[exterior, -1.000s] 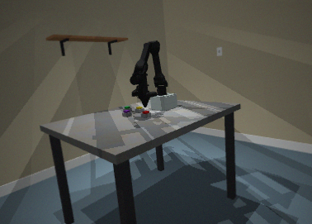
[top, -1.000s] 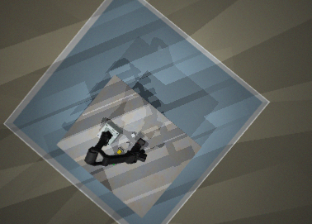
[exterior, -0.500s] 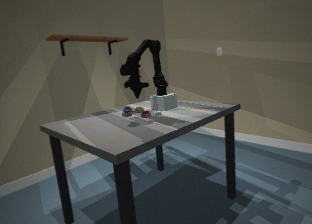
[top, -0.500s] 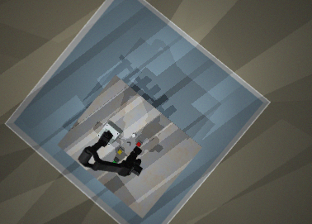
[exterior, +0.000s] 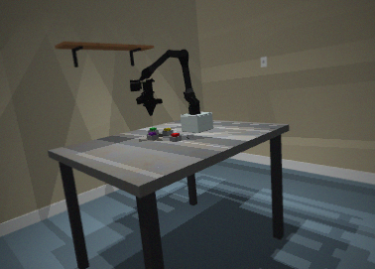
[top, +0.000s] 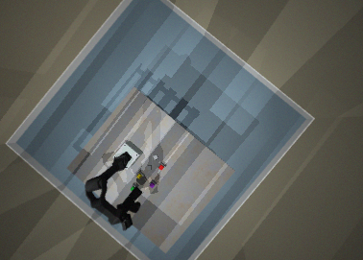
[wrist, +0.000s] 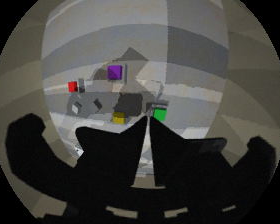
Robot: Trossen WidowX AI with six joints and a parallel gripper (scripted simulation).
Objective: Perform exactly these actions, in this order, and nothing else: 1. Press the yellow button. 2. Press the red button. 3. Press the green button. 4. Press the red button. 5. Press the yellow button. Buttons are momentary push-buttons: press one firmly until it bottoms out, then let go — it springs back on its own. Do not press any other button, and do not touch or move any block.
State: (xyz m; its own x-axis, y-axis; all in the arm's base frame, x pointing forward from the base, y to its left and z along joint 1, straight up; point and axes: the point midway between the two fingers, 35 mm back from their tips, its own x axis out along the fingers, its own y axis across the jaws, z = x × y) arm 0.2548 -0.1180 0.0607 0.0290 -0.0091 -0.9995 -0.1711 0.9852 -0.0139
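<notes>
The green button (top: 133,188) (exterior: 153,129) (wrist: 160,114) shows just beyond and right of the fingertips in the wrist view. The yellow button (top: 139,176) (exterior: 167,130) (wrist: 119,118) is left of them there. The red button (top: 161,167) (exterior: 175,135) (wrist: 72,86) lies farther out to the left. All three caps stand raised on their bases. My gripper (exterior: 151,114) (wrist: 148,119) is shut and empty, pointing down. It hangs well above the buttons in the exterior view, touching none of them. The undersides of the buttons are hidden.
A purple button (top: 152,184) (exterior: 152,134) (wrist: 115,72) stands near the green one. A small pale block (top: 156,157) (wrist: 76,107) lies near the red button, with a small dark shape beside it. The white arm base (top: 129,152) (exterior: 196,122) stands on the table (top: 197,189) (exterior: 114,161).
</notes>
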